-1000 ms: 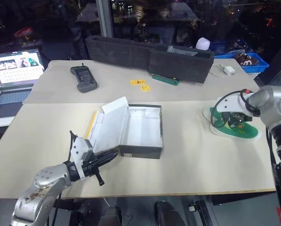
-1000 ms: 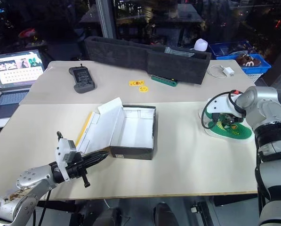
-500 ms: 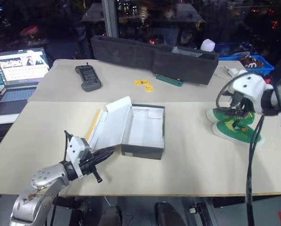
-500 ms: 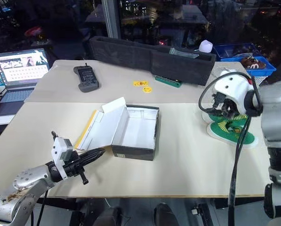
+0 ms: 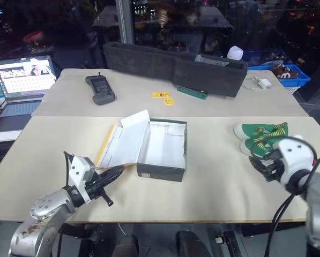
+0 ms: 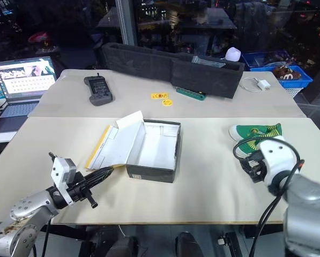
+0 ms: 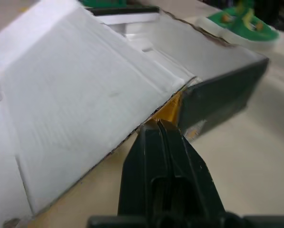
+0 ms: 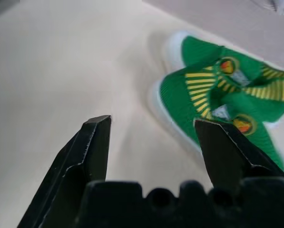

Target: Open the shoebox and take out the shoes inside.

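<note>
From the head camera, the shoebox (image 5: 162,151) sits open mid-table, white interior empty, its long axis running away from the robot. Its lid (image 5: 125,140) is folded out to the robot's left, a yellow edge showing beneath; no lettering on it can be read. The shoes (image 5: 262,137) lie side by side on the table at the right, well apart from the box, long axes running left to right. The left gripper (image 5: 117,172) points roughly level toward the box's near left corner, black fingers pressed together. The right gripper (image 6: 251,164) hangs just in front of the shoes.

From the left wrist, the pressed-together fingertips (image 7: 160,130) sit at the lid's hinge corner.

From the right wrist, the fingers (image 8: 95,142) stand spread and empty, the shoes beyond them.
</note>
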`<state>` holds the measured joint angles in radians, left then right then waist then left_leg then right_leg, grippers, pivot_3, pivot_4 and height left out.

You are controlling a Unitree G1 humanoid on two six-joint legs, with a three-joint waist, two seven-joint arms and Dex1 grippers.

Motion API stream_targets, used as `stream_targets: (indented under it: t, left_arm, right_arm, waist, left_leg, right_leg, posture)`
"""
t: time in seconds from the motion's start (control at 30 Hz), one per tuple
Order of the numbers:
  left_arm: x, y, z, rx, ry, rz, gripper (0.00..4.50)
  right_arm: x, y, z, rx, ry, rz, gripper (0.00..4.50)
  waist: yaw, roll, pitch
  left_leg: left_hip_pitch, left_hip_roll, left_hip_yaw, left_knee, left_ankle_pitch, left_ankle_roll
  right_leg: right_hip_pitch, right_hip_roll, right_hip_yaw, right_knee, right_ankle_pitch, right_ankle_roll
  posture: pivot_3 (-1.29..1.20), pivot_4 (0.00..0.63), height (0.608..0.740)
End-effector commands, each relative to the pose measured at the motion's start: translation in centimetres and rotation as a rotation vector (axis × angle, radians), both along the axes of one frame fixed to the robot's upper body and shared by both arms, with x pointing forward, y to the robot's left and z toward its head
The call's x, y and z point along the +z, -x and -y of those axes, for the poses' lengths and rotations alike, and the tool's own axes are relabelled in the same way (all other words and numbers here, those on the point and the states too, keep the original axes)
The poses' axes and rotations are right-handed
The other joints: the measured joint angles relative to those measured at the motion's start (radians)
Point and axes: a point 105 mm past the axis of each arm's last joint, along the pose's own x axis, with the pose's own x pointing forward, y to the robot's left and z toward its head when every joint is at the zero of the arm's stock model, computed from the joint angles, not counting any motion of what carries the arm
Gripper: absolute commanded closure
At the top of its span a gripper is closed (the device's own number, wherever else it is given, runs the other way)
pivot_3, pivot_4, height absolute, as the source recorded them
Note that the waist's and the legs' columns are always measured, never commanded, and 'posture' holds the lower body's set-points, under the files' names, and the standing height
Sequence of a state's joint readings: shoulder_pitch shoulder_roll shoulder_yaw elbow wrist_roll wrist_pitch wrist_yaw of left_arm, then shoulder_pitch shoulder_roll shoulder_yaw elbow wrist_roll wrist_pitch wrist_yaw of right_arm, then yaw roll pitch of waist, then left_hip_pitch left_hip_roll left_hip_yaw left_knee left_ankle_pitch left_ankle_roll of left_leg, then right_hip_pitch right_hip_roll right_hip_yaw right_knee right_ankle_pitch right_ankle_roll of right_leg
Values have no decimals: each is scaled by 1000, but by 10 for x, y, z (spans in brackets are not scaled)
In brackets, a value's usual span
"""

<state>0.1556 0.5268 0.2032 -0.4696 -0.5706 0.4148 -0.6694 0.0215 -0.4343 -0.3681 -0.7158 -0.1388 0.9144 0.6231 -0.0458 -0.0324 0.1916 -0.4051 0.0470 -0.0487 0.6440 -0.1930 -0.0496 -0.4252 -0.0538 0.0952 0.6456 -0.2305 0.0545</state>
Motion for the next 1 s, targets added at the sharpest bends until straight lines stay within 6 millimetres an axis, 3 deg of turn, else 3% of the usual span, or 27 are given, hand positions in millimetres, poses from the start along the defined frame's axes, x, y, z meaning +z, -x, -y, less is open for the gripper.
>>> stream_targets:
  t: [0.03,0.1,0.23,0.37,0.43,0.57,0.67,0.77,1.0]
  left_arm:
    - [4,5,-9,118,-6,42,4478]
    - [-3,9,-21,232,2,30,4478]
    - [-14,15,-43,439,19,15,4478]
    - [-22,15,-83,698,63,3,4478]
    - [-17,11,-98,764,46,27,4478]
    - [18,-19,-126,867,57,161,4478]
    - [24,-34,-131,880,59,174,4478]
    - [18,-36,-133,879,43,165,4478]
    - [15,-40,-130,848,62,165,4478]
  right_arm:
    - [6,3,-16,-4,94,137,1147]
    - [0,2,-26,-9,54,180,1147]
    - [-12,-5,-22,-70,84,210,1147]
    - [-6,-15,-18,-121,79,274,1147]
    - [-2,-18,-18,-120,96,297,1147]
    - [-3,-27,-15,-116,112,303,1147]
    - [-6,-31,-18,-95,118,300,1147]
    - [-6,-32,-18,-93,120,304,1147]
    - [-2,-36,-15,-102,117,322,1147]
  waist:
    - [-1,0,0]
    - [-10,0,0]
    - [-16,-3,-2]
    - [-12,-6,-4]
    - [-13,-6,-4]
    - [-4,-7,-5]
    - [1,-9,-6]
    - [-5,-8,-6]
    - [0,-8,-6]
  left_leg:
    - [0,0,0,0,0,0]
    - [0,0,1,0,0,0]
    - [1,0,2,0,0,0]
    - [1,0,1,0,0,0]
    - [1,0,1,0,0,0]
    - [1,0,0,0,0,0]
    - [1,0,0,0,0,0]
    - [0,-1,1,0,0,-1]
    - [0,0,0,-1,0,-1]
  right_leg:
    - [0,0,0,0,0,0]
    - [0,-1,1,-1,0,0]
    - [1,-1,1,-1,-3,-7]
    - [2,-1,1,-1,-3,-7]
    - [1,-1,1,-2,-3,-7]
    - [2,0,0,-1,-3,-7]
    - [3,0,-1,-1,-3,-7]
    - [3,-1,1,-3,1,0]
    - [2,0,-1,-2,1,0]
  posture:
    - [0,150,715]
    - [0,150,715]
    - [0,150,715]
    - [0,150,715]
    - [0,150,715]
    - [0,150,715]
    - [0,150,715]
    - [0,150,715]
    - [0,150,715]
